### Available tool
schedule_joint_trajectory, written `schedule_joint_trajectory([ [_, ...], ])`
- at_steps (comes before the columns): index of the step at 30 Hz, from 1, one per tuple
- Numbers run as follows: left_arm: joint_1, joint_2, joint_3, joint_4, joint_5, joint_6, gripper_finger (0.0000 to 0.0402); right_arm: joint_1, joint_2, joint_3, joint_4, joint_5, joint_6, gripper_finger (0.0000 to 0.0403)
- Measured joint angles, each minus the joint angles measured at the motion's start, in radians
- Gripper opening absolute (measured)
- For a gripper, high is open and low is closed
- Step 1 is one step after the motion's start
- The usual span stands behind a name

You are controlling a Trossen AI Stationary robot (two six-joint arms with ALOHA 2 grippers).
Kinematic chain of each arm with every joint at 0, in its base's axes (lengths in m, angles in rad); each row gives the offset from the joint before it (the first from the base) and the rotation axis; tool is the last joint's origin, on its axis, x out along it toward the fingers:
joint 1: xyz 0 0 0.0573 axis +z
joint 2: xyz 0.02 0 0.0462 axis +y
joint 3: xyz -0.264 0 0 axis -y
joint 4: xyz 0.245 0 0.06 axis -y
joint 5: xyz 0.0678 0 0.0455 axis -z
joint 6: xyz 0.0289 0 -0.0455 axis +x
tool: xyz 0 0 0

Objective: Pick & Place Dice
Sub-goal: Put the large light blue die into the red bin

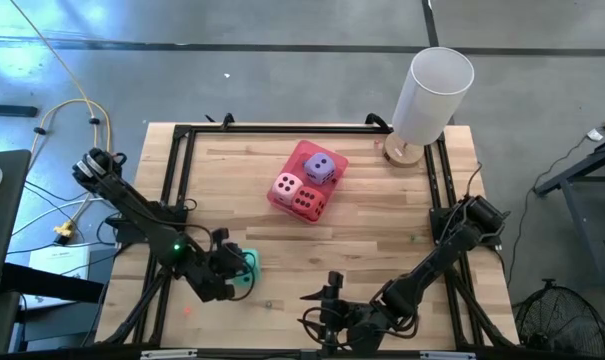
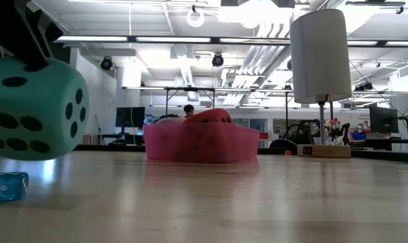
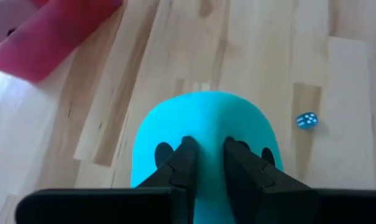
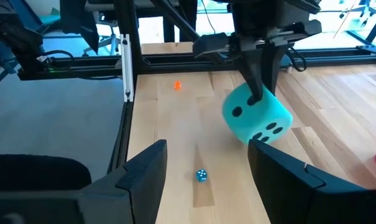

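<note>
low view, ceiling lights point(image 2: 197, 17) glare above the pale wooden table point(image 1: 382, 230).

Teal green soft cube with dark pips point(image 2: 34, 108) cut off at nine o'clock in the low view. Pips on tiny blue die point(image 4: 201, 175) too small to count. Red pip-marked cube point(image 2: 210, 116) mostly hidden behind pink tray wall point(image 2: 201, 143).

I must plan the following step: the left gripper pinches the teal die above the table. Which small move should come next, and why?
Probably carry it toward the pink tray. The left gripper pinches the teal die clear of the wood, while the pale pink die, red die and purple die already sit in that tray. The right gripper waits open near the front edge.
</note>
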Motion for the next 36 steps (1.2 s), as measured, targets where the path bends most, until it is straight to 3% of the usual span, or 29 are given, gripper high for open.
schedule_joint_trajectory([
  [10,0.122,-0.005,0.148,-0.005,0.025,0.25,0.0051,-0.003,0.0,0.0,0.064,0.0,-0.083,0.0217],
  [16,0.337,-0.019,0.315,-0.068,0.096,0.528,0.0047,0.02,0.0,0.0,0.077,0.0,-0.116,0.0217],
  [20,0.55,-0.021,0.382,-0.056,0.247,0.673,0.0044,0.037,0.0,0.0,0.076,0.001,-0.114,0.0217],
  [27,0.904,-0.003,0.384,0.075,0.526,0.894,0.0043,0.076,0.0,0.0,0.073,0.005,-0.054,0.0217],
  [31,1.049,0.051,0.385,0.174,0.709,0.982,0.0043,0.098,0.0,0.0,0.073,0.041,-0.025,0.0217],
  [36,1.169,0.14,0.385,0.213,0.793,1.016,0.0043,0.108,0.0,0.0,0.075,0.076,-0.015,0.0217],
])
